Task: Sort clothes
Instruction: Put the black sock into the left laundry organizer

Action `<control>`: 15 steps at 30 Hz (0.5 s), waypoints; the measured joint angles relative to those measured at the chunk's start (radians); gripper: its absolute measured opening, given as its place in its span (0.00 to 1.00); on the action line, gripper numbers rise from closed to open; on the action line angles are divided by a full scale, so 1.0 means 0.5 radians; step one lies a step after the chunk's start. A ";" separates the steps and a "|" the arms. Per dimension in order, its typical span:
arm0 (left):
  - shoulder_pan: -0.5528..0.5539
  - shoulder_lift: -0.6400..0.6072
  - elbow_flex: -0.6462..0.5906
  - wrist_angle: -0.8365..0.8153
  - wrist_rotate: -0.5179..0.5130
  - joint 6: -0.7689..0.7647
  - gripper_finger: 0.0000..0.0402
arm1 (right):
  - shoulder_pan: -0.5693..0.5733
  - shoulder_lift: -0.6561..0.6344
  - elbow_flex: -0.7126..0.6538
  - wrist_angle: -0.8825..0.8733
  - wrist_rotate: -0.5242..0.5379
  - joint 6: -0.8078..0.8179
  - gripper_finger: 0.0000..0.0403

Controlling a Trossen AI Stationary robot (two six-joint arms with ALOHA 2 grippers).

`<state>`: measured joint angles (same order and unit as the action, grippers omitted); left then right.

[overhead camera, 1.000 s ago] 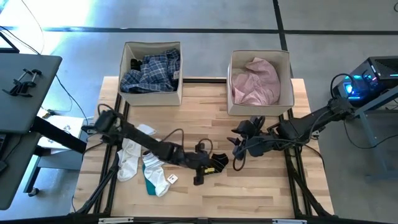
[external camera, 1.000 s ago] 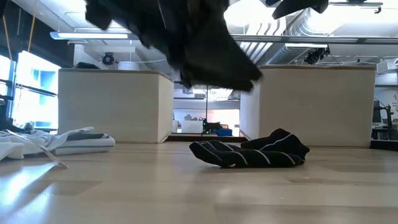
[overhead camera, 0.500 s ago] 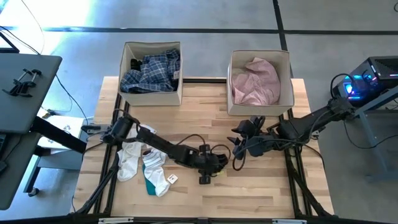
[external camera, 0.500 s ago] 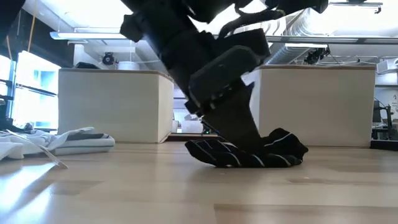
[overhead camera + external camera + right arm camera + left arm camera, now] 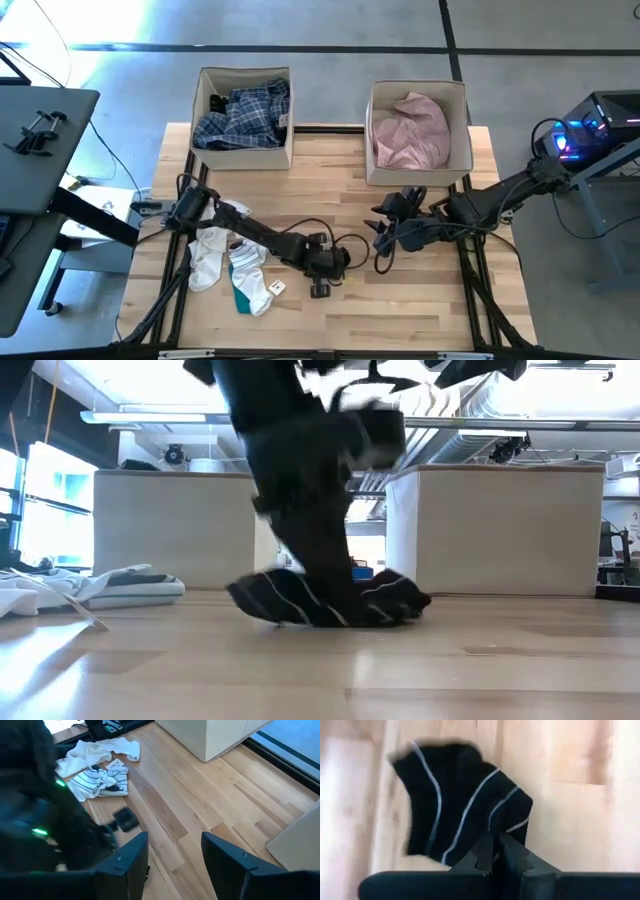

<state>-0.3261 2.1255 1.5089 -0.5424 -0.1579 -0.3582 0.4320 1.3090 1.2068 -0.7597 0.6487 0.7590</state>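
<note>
The black striped socks (image 5: 290, 603) lie bunched on the wooden table near its middle. My left gripper (image 5: 335, 588) stands on them, shut; the left wrist view shows its fingertips (image 5: 496, 854) closed at the rim of the striped cloth (image 5: 455, 805). My right gripper (image 5: 384, 243) hovers open just to the right of them, nothing between its fingers (image 5: 172, 865). The white and teal socks (image 5: 232, 268) lie flat at the near left. A blue-white plaid shirt (image 5: 243, 113) fills the left box; a pale pink shirt (image 5: 410, 132) fills the right one. My left gripper pinches the black striped socks between its two fingers at one edge of the bundle (image 5: 515, 832). The fingers come from above, slanting down from the table's left. The bundle's underside (image 5: 300, 622) rests on the table; how many layers are caught, I cannot tell.
Two beige fabric boxes (image 5: 205, 150) (image 5: 372, 170) stand at the table's far edge. A small dark piece (image 5: 126, 820) of my left gripper juts out ahead of my right gripper. Bare wood stretches along the near right (image 5: 420, 310).
My left gripper has come down onto the black striped socks and shut on them. It has then drawn them a short way toward the table's left edge; the bundle has slid along the table and bunched up.
</note>
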 joint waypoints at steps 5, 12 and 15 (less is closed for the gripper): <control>-0.037 -0.158 0.191 -0.362 -0.216 0.111 0.01 | 0.000 0.000 0.000 0.006 0.030 0.000 0.43; 0.021 -0.480 0.417 -0.967 -0.730 0.055 0.00 | 0.000 0.000 0.000 0.022 0.065 0.000 0.43; 0.124 -0.647 0.480 -1.175 -0.923 -0.013 0.00 | 0.000 0.000 0.000 0.024 0.065 0.000 0.43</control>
<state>-0.2642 1.8019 1.7487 -1.1297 -0.6195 -0.3647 0.4320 1.3090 1.2068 -0.7475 0.6813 0.7591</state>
